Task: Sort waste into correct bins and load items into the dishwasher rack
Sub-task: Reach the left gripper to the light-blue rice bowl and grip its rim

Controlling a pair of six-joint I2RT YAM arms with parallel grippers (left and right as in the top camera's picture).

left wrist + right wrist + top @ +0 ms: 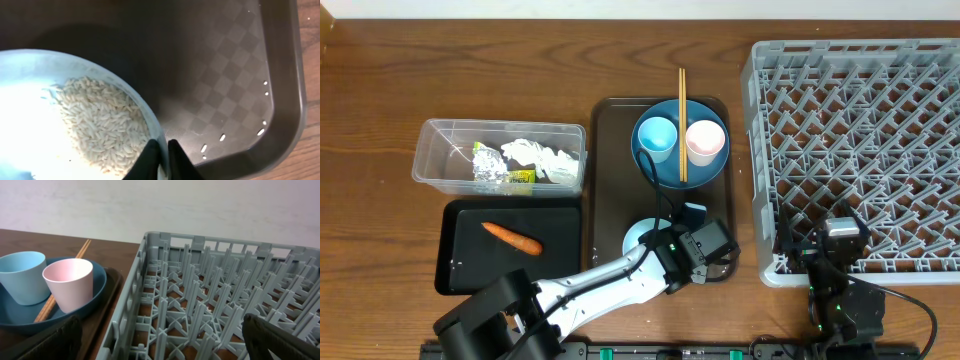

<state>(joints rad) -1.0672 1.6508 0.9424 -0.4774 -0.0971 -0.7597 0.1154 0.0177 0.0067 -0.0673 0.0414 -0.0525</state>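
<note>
My left gripper (161, 145) is shut on the rim of the white bowl (30, 125), one finger inside and one outside. A heap of white rice-like bits (102, 122) lies in the bowl. Seen from above, the bowl (640, 238) sits at the near end of the brown tray, partly under my left gripper (675, 238). The blue plate (680, 165) carries the light blue cup (657, 136), the pink cup (705, 141) and the chopsticks (682, 125). My right gripper (165, 337) hangs open and empty over the near left corner of the dishwasher rack (215, 290).
The clear tub (445, 165) holds the foil wrapper (490, 165) and napkins (545, 158). The black tray (560, 250) holds the carrot piece (512, 237). A few loose rice bits (222, 136) lie on the brown tray (240, 60) near its corner. The rack (860, 150) fills the right side.
</note>
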